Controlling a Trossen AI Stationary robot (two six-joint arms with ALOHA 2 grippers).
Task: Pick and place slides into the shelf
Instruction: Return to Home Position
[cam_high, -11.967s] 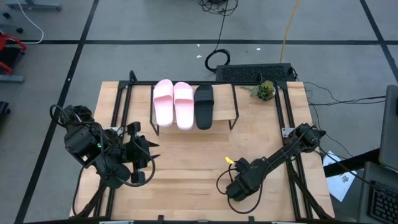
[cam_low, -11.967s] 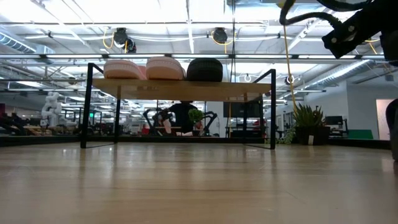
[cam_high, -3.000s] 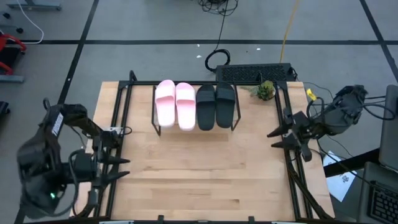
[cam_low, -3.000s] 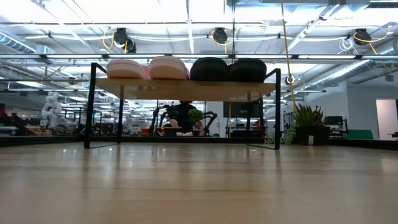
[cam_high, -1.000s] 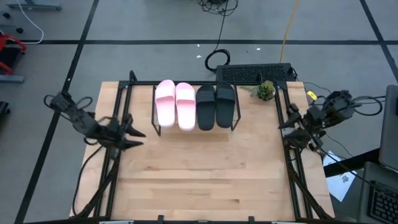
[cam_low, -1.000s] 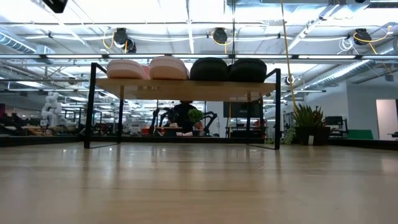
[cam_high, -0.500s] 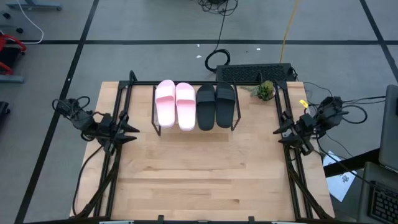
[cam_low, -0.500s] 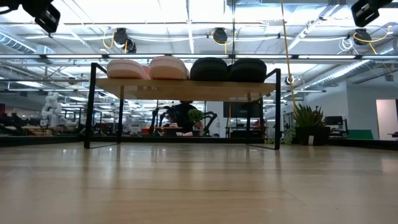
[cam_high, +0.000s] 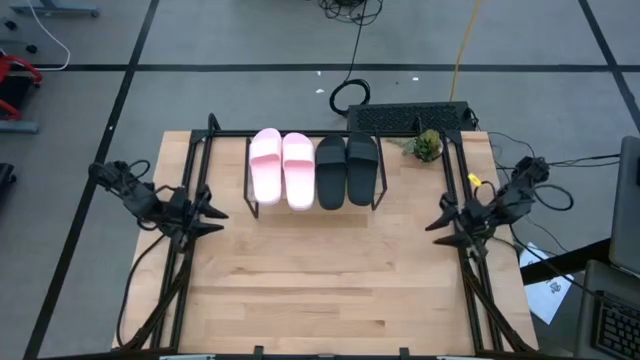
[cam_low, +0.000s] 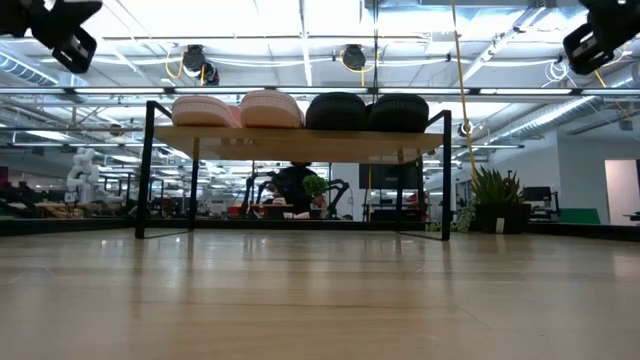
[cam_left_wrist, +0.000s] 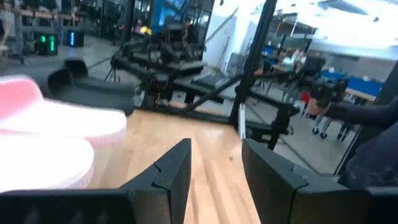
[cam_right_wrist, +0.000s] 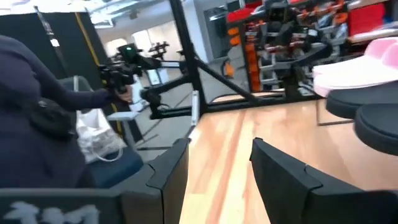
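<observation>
Pink slides and black slides line the shelf, between the left gripper and right gripper, well apart from both. Both hang empty, jaws apart. The slides look light, probably springy foam; grip the wide strap.

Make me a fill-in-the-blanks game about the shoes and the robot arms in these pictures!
1. The shelf has ___ slides sitting on top of it.
2. Next to the two pink slides, the other two are coloured ___.
3. The left gripper and the right gripper hold nothing, and their fingers are spread apart, so both are ___, not shut.

Missing words: four; black; open.
</observation>
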